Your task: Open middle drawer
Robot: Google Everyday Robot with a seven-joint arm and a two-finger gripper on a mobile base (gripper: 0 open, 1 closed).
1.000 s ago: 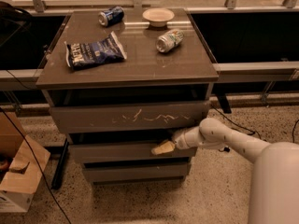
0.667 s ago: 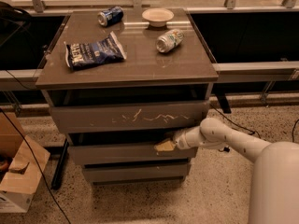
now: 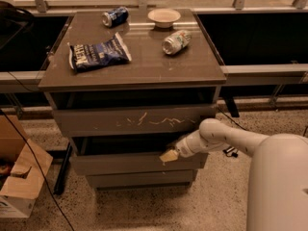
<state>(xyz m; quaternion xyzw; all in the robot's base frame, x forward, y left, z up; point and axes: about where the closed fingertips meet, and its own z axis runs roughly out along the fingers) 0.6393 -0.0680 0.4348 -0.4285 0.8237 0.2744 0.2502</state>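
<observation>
The middle drawer point(image 3: 120, 164) is the plain grey-brown front, second of three in the cabinet. It stands a little forward of the cabinet, with a dark gap above its top edge. My gripper point(image 3: 168, 156) reaches in from the right on a white arm point(image 3: 226, 137) and rests at the top edge of this drawer's front, right of its middle. The scratched top drawer front point(image 3: 134, 121) is just above the gripper. The narrower bottom front point(image 3: 139, 179) is just below.
On the cabinet top point(image 3: 144, 66) lie a blue chip bag point(image 3: 98, 53), a blue can point(image 3: 114, 17), a silver-green can point(image 3: 175, 42) and a white bowl point(image 3: 164, 17). A cardboard box point(image 3: 19, 182) and cables lie on the floor at the left.
The gripper and the middle drawer's top edge have shifted slightly down and toward the camera. Everything else is as before.
</observation>
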